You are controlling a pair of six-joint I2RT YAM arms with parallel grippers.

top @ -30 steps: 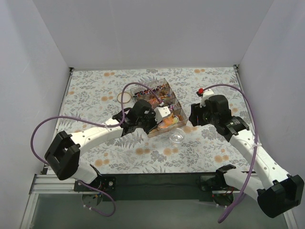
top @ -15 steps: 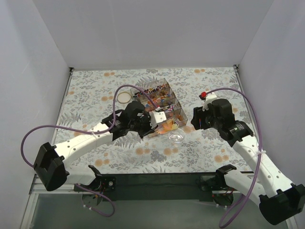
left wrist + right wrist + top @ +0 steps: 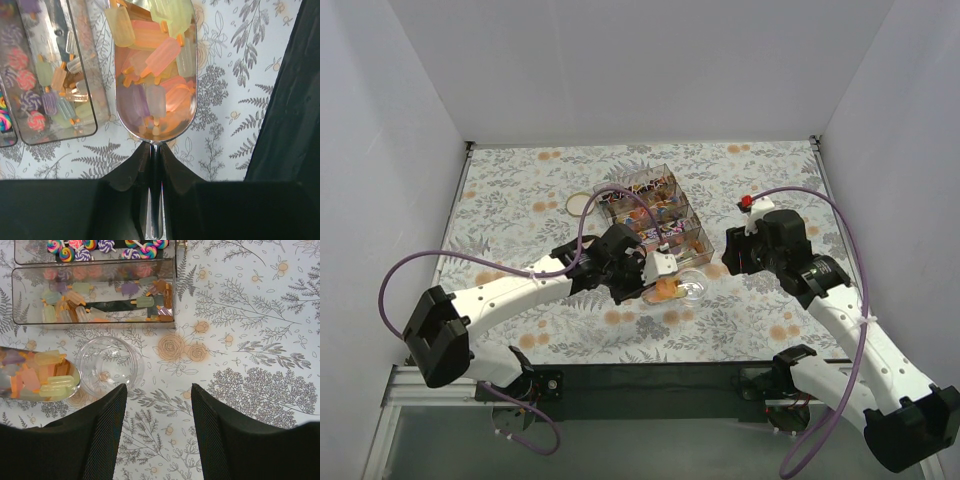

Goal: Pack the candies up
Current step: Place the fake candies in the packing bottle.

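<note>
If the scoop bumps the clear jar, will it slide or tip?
The jar looks empty and clear, so probably light: a bump from the scoop would likely slide it on the smooth table. Its mouth is wide, so tipping seems less likely, though its height is unclear.

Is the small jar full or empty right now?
Empty: the tablecloth shows through the jar; the candies sit in the scoop beside it.
</note>
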